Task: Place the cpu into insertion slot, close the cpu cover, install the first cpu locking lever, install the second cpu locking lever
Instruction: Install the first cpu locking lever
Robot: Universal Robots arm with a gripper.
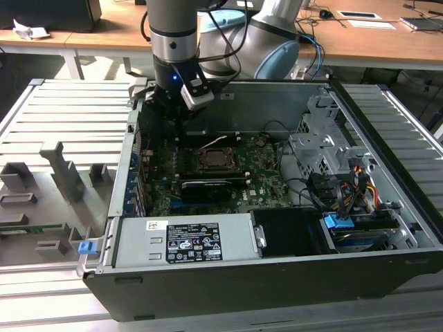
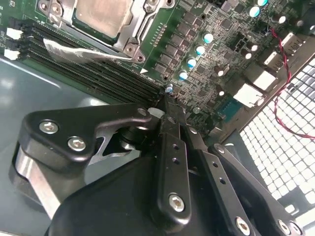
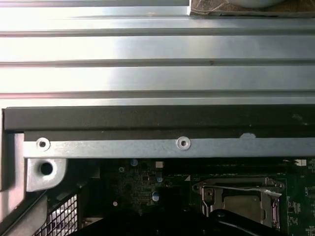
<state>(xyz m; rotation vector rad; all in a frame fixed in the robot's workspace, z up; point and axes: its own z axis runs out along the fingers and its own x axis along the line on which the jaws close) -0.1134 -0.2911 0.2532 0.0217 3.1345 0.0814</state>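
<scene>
The cpu (image 2: 101,14) shows its pale silver face inside the insertion slot (image 1: 217,160) on the green board. The silver cpu cover (image 2: 132,35) lies flat around it as a frame. A thin pale strip (image 2: 78,53) crosses one edge of the socket, seen also as a pale strip (image 3: 243,190) in the first wrist view. My gripper (image 2: 166,101) hangs above the board beside the long memory slots, a short way off the socket, its black fingers shut together on nothing. In the exterior view the gripper (image 1: 173,119) sits at the case's back corner, on that view's left.
The open computer case (image 1: 387,173) walls in the board. A grey power supply box (image 1: 183,242) lies along the near side, and a drive cage with cables (image 1: 332,159) stands on the exterior view's right. A ribbed metal table with fixtures (image 1: 62,173) lies outside on the exterior view's left.
</scene>
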